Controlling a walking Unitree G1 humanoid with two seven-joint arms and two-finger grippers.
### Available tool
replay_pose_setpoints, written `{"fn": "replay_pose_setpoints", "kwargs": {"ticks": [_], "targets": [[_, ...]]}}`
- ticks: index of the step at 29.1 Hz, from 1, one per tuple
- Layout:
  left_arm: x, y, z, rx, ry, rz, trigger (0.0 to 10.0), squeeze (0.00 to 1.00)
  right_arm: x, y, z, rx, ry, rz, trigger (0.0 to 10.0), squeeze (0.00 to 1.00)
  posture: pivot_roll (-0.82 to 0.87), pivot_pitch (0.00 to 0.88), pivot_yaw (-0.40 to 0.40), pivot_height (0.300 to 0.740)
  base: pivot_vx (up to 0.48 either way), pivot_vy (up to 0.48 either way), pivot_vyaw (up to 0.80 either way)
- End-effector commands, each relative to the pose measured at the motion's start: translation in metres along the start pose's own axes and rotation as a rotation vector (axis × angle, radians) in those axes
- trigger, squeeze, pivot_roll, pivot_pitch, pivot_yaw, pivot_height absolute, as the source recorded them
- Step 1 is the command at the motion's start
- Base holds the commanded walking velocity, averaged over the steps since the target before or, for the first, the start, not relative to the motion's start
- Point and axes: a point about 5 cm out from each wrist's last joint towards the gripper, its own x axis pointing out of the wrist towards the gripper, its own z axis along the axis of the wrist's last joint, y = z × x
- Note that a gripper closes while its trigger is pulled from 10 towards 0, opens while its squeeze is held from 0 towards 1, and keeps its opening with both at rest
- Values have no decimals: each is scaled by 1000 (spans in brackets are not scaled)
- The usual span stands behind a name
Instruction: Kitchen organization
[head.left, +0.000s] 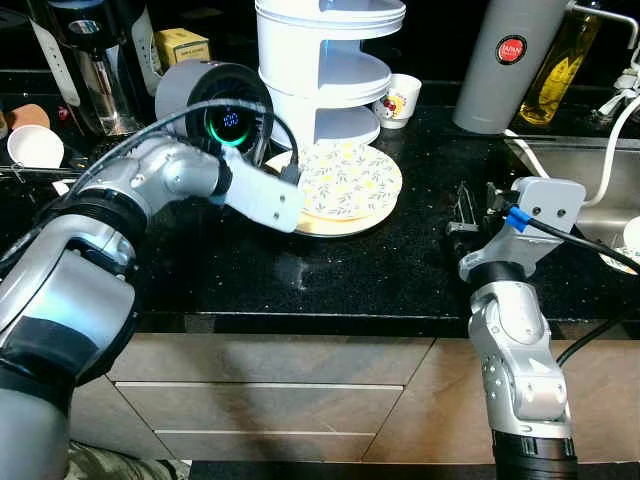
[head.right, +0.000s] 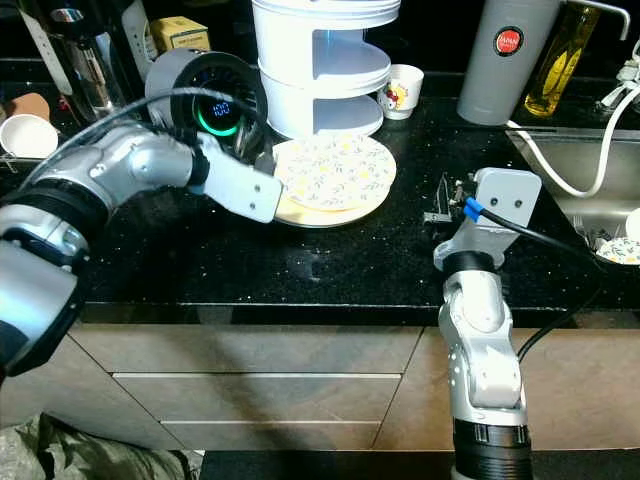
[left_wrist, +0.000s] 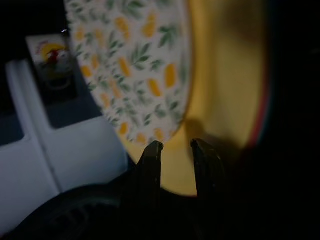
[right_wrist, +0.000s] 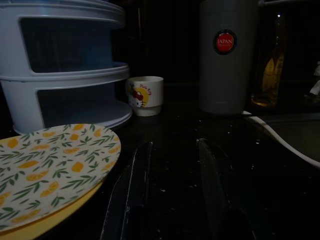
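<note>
- Two end effectors are in play: the left end effector (left_wrist: 175, 150) sits at the near edge of the stacked plates, left of centre in the left eye view, its two black fingers (left_wrist: 151, 155) parted by a narrow gap and clasping nothing that I can make out.
- Just past those fingertips lies the yellow plate (left_wrist: 225, 100), with the patterned plate (head.left: 350, 180) resting on top of it, both flat on the black surface (head.left: 350, 270) at centre frame.
- Touching the plates at the back stands the white tiered rack (head.left: 325, 70), upper centre, its shelves looking bare.
- Right end effector (right_wrist: 172, 170) hovers low over the surface at right of centre, fingers spread apart and unloaded, pointed toward the cartoon mug (right_wrist: 145, 95) and the grey flask (right_wrist: 227, 55).
- Further out: a round grey appliance (head.left: 215, 100) with a lit dial at upper left, an oil bottle (head.left: 560, 60) and the sink (head.left: 590, 190) at right.
- Progress, as I judge it: early. Plates are stacked but not yet racked; lifting and shelving them remains.
</note>
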Motion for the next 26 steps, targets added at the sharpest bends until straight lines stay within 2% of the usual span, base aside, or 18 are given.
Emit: {"fn": "replay_pose_setpoints", "kwargs": {"ticks": [1,7,8,11,12,15,18,20,21,22,23,26], "targets": [[9,-9,6,21,-6,-62,10000,1000,2,-2,0,-1,-8,-14,10000,0,42,18,38,740,0,0,0],[21,-11,19,4,-47,-108,10000,1000,1,-5,2,-8,-13,-24,10000,0,26,10,45,740,0,0,0],[26,-16,25,4,-70,-150,10000,1000,1,-5,2,-10,-13,-26,10000,0,26,10,45,740,0,0,0],[29,-22,28,21,-75,-178,10000,1000,1,-5,2,-9,-14,-27,10000,0,23,12,48,740,0,0,0],[33,-25,31,19,-77,-178,10000,0,1,-5,2,-9,-16,-27,10000,0,17,14,53,740,0,0,0],[40,-28,34,6,-51,-141,10000,0,0,-4,3,-8,-19,-28,10000,0,15,20,55,740,0,0,0],[48,-31,26,-21,89,-7,10000,0,-2,-5,4,-9,-18,-33,10000,0,13,25,55,740,0,0,0],[49,-33,21,-74,134,38,9922,0,-3,-6,3,-10,-15,-34,10000,0,14,30,53,740,0,0,0],[48,-33,18,-107,149,61,7451,0,-3,-6,3,-10,-14,-34,10000,0,14,30,53,740,0,0,0],[48,-33,18,-107,149,61,7451,0,-3,-6,3,-10,-14,-34,10000,0,14,30,53,740,0,0,0],[46,-34,14,-163,169,91,0,0,-4,-6,3,-11,-11,-33,10000,0,21,35,48,740,0,0,0],[44,-33,9,-207,187,121,0,0,-4,-6,2,-10,-9,-32,10000,0,24,37,44,740,0,0,0]]}}
